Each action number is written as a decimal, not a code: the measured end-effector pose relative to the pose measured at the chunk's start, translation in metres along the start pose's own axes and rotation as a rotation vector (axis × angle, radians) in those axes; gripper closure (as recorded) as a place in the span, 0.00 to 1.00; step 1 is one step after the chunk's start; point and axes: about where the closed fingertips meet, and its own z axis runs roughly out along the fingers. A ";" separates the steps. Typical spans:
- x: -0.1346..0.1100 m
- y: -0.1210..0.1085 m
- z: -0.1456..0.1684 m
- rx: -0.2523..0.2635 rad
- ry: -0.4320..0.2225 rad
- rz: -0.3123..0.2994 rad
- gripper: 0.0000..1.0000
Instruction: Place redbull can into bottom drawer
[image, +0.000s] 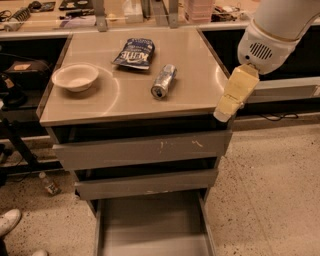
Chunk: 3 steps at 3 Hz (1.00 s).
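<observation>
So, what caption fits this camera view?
Gripper by front right corner of tabletop; redbull can lying on it, bottom drawer open below.

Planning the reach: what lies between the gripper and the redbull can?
Only bare tabletop, in the camera view. The gripper hangs at its front corner; the redbull can lies on its side.

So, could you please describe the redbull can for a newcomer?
Start at the tan cabinet top. Between the white bowl on the left and the gripper hanging at the right edge, beside the dark blue chip bag, lies the redbull can. It is the only slim, shiny metal cylinder there, lying on its side.
</observation>
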 end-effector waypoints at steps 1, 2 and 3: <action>-0.004 0.005 0.001 0.024 -0.028 0.004 0.00; -0.033 0.003 0.003 -0.009 -0.113 0.085 0.00; -0.065 -0.006 0.005 -0.022 -0.145 0.159 0.00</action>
